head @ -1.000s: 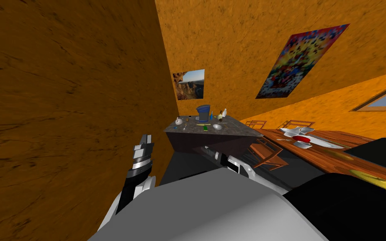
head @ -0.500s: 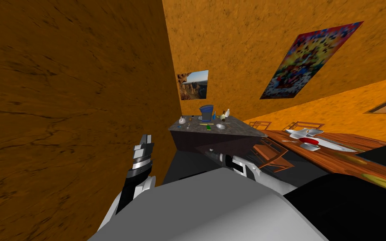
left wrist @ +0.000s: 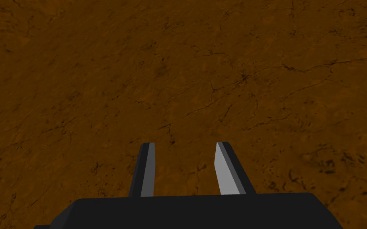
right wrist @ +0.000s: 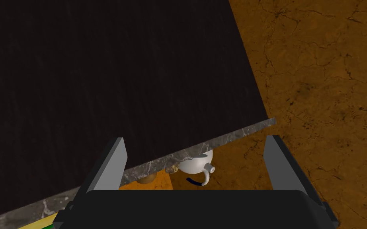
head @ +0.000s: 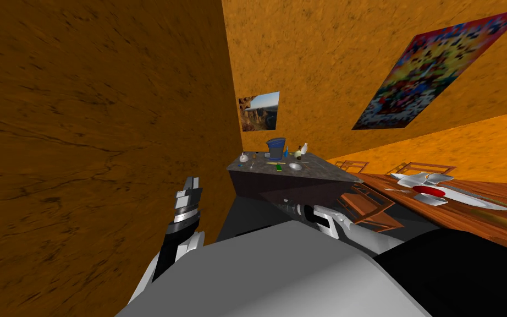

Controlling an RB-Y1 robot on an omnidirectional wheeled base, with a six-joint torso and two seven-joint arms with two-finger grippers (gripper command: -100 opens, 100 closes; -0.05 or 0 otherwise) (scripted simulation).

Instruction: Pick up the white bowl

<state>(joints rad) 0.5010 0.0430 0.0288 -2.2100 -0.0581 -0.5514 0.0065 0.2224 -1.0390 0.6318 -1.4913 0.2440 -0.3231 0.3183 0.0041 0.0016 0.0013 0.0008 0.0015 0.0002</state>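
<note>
The bowl sits on the counter, at 4 o'clock from the blue pot, well ahead of me. The right gripper gapes wide and holds nothing. The left gripper has its fingers a little apart, empty too. I should roll closer, lift the right gripper over the counter, then pinch the bowl's rim.

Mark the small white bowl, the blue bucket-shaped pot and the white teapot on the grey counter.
small white bowl [head: 295,166], head view, its middle.
blue bucket-shaped pot [head: 275,148], head view, side wall.
white teapot [right wrist: 195,163], right wrist view, round body.
</note>
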